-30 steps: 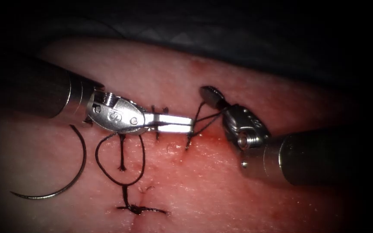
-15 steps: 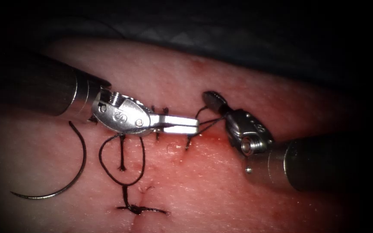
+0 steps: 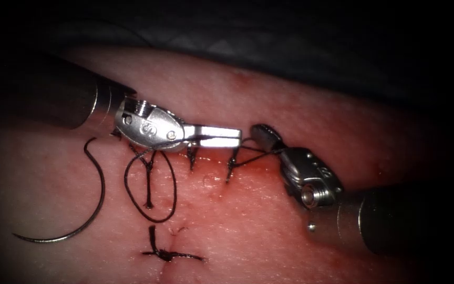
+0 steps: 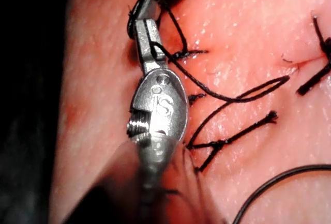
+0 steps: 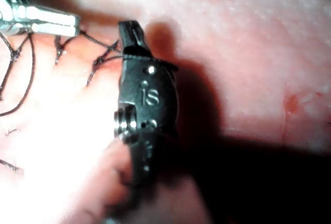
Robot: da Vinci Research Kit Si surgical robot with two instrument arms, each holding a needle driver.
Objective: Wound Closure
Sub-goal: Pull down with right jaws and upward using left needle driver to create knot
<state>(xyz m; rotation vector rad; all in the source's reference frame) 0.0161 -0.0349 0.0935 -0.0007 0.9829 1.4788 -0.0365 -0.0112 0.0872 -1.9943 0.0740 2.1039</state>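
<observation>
Tissue (image 3: 300, 110), a pale pink slab of pork belly wet with red fluid (image 3: 248, 173), was seen filling the bench scene, with dark cloth (image 3: 237, 37) behind its far edge. The cut (image 3: 206, 181) was seen running from left to right across the middle, crossed by dark stitches (image 3: 191, 155), with a knot with cut ends (image 3: 165, 255) nearest the viewer.

The needle (image 3: 93, 205) was left lying free on the tissue, well to the left of the cut and not driven in. Its curve was laid flat, bowed toward the cut, with one end near the left tool's shaft and the other pointing to the picture's left at the near side, so that its long axis ran roughly from far to near.

The left tool (image 3: 240, 138) was stretched along the cut with its jaws pointing right, closed on the thread (image 3: 151, 205), which was seen in a loose loop on the tissue below the tool. In the left wrist view the same tool (image 4: 142, 19) was shown with thread (image 4: 243, 97) trailing past its jaws.

The right tool (image 3: 262, 132) was held just beside the left one, on the right of the cut, with thread from the stitch looped around its jaws. It was also shown in its own wrist view (image 5: 132, 32).
</observation>
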